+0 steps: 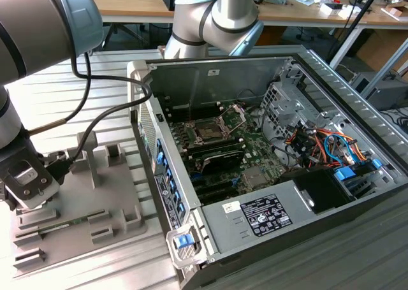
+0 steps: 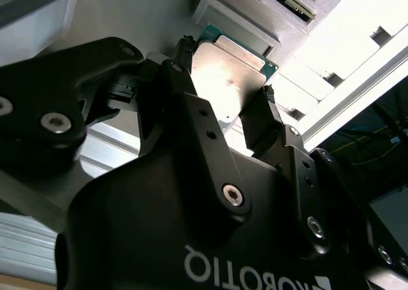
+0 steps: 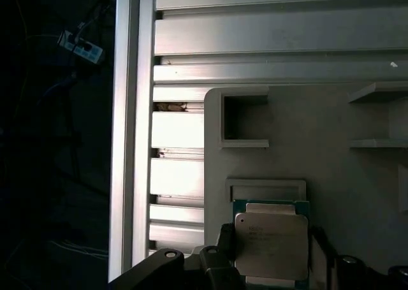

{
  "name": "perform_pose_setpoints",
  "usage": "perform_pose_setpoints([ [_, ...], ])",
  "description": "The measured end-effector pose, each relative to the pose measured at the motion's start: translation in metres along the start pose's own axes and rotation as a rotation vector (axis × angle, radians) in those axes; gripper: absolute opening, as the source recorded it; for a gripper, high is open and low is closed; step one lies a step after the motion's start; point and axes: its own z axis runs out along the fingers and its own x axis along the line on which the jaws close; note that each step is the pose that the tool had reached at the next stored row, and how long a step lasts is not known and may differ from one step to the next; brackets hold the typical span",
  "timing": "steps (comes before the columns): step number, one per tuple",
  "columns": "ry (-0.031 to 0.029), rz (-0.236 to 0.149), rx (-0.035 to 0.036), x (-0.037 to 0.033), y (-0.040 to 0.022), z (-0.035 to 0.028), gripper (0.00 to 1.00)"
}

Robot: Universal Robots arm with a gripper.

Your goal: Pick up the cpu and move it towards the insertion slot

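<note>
The gripper (image 2: 224, 86) pinches the cpu (image 3: 271, 245) by two opposite edges, holding it flat over the grey parts tray (image 1: 121, 194). In the exterior view, the insertion slot (image 1: 208, 131) lies well apart at roughly three o'clock, inside the open computer case (image 1: 248, 217).

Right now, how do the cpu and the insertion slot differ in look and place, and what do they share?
The cpu is pale silver on top with a green edge; the insertion slot has a dark centre in a metal frame. The cpu is held in the end effector over the grey tray; the insertion slot lies inside the open case. Both are square.
</note>
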Motion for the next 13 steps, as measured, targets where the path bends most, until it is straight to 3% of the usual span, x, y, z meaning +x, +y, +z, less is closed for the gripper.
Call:
perform_pose_setpoints([
  [13, -0.0001, 0.0, 0.0, 0.0, 0.0001, -0.0078, 0.55],
])
